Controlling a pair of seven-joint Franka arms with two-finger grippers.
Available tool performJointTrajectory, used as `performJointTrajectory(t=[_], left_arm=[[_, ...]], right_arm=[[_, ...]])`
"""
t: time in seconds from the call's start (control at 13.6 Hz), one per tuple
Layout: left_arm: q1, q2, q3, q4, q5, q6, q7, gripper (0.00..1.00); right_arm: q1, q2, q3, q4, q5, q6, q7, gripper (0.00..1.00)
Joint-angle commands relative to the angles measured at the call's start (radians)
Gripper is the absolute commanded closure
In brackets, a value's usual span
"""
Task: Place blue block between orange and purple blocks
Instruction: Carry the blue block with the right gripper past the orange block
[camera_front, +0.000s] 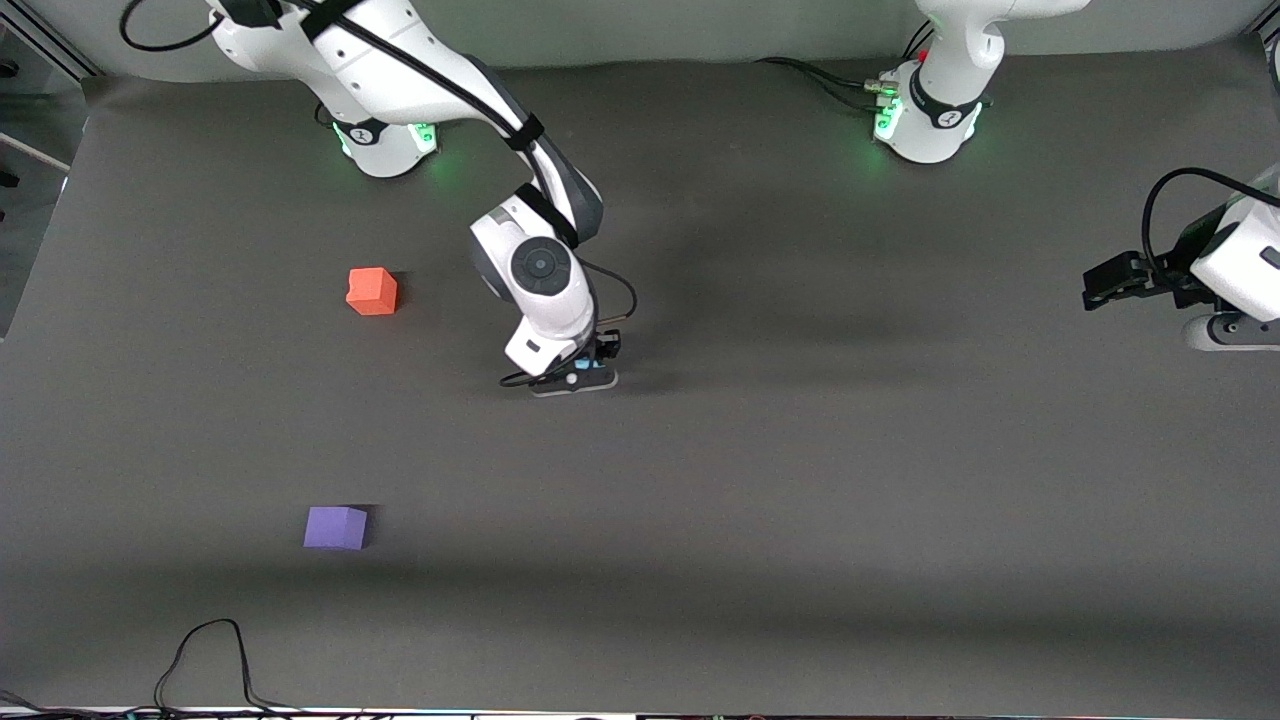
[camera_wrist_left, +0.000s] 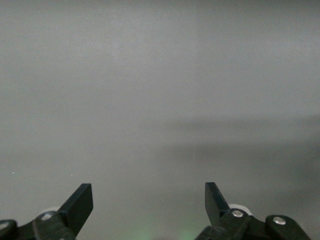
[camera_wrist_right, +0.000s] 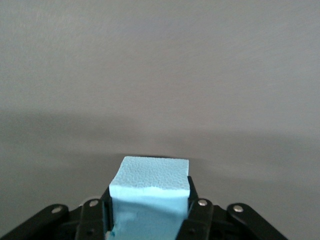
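A dark grey mat (camera_front: 800, 480) covers the table, matte and smooth, with soft shadow bands lying across it. A thin black cable (camera_front: 215, 650) loops up from the edge nearest the front camera, toward the right arm's end of the table, and runs back down to that edge. More black cables (camera_front: 815, 75) lie on the mat at the edge farthest from the front camera, toward the left arm's end. A pale wall (camera_front: 650, 30) rises above that farthest edge.

In the front view the right gripper (camera_front: 590, 368) hides nearly all of the blue block (camera_front: 582, 365); the left gripper (camera_front: 1105, 285) shows only partly at the picture's edge.
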Motion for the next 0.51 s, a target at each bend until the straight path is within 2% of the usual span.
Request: performJointTrajectory(t=[0.0,0.22,0.44], left_arm=[[-0.010,0.000,0.010,0.010,-0.005,-0.013,0.014,0.00],[-0.008,0.000,0.010,0.013,-0.005,-0.005,0.014,0.00],[-0.005,0.000,0.011,0.012,-0.005,0.003,0.013,0.00]], right_arm=[[-0.002,-0.169,-0.044,0.066,-0.016,-0.249,-0.044,0.66],[-0.002,-0.275,-0.094,0.202,-0.004,-0.475,-0.088,0.66],[-0.016,-0.275,-0.119,0.407,0.021,-0.678,-0.104,0.66]])
